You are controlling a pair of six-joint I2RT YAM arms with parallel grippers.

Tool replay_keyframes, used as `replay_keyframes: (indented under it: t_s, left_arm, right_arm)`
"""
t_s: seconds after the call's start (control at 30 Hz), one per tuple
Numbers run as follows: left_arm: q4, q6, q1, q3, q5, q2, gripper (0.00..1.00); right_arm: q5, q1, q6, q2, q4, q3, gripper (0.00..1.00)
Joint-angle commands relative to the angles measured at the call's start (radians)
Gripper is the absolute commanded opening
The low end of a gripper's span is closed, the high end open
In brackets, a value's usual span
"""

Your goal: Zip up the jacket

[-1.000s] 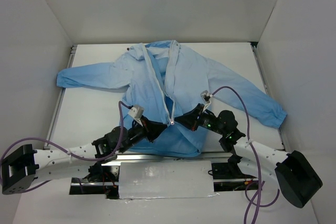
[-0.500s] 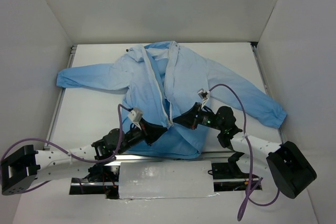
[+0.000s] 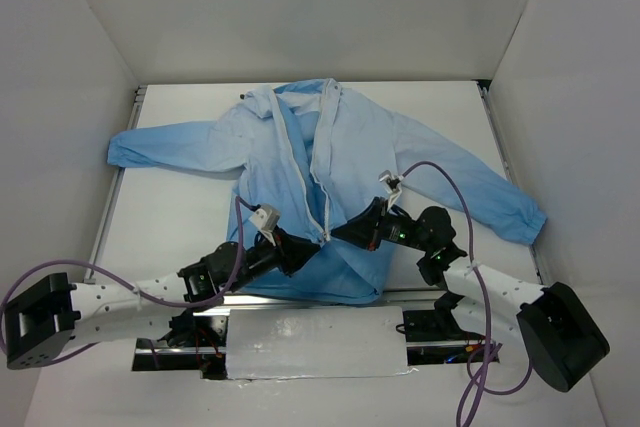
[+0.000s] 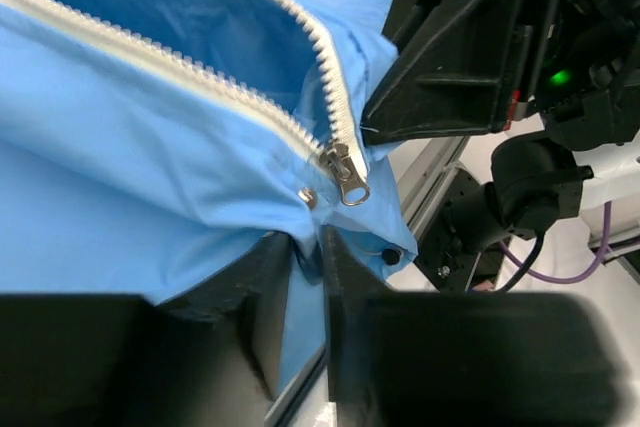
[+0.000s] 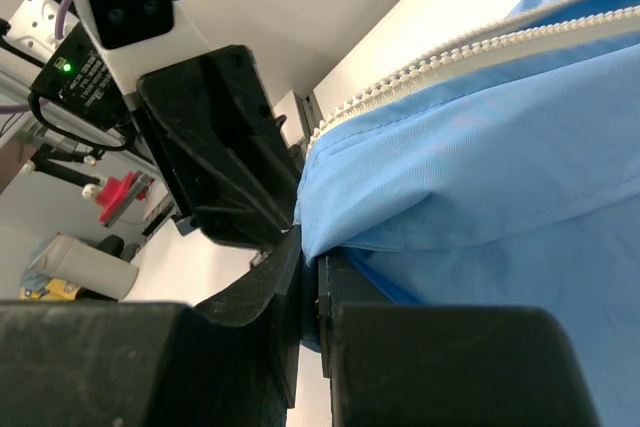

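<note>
The light-blue jacket [image 3: 330,147] lies spread on the table, its white zipper open from the collar down to the hem. Its metal slider [image 4: 345,169] sits low on the zipper, with the pull tab hanging free. My left gripper [image 3: 308,244] is partly open around the jacket's hem fabric [image 4: 300,277] just below the slider. My right gripper [image 3: 337,234] is shut on the other front edge of the jacket [image 5: 420,177], right beside the left one. The right one holds the hem a little above the table.
White walls box in the table on three sides. The jacket's sleeves reach toward the left wall [image 3: 125,152] and the right wall [image 3: 525,219]. A metal rail [image 3: 300,297] runs along the near edge under the hem.
Both grippers shifted slightly with the hem between them. The right arm's elbow has swung a little. The jacket's lower front moved with them.
</note>
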Motion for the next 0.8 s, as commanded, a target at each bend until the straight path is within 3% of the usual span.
replay_keyframes:
  t_s: [0.0, 0.17, 0.47, 0.77]
  left_arm:
    - [0.063, 0.014, -0.002, 0.044, 0.029, 0.034, 0.33]
    - [0.143, 0.012, -0.002, 0.040, 0.054, 0.059, 0.57]
    - [0.213, 0.003, 0.007, 0.018, 0.048, 0.065, 0.57]
    - [0.265, -0.017, 0.016, -0.006, 0.046, 0.085, 0.20]
  right_arm:
    - [0.013, 0.013, -0.023, -0.030, 0.052, -0.008, 0.00]
    - [0.016, 0.015, -0.026, -0.023, 0.058, -0.020, 0.00]
    - [0.001, 0.015, -0.015, -0.016, 0.093, -0.032, 0.00]
    - [-0.007, 0.015, -0.012, -0.021, 0.106, -0.046, 0.00]
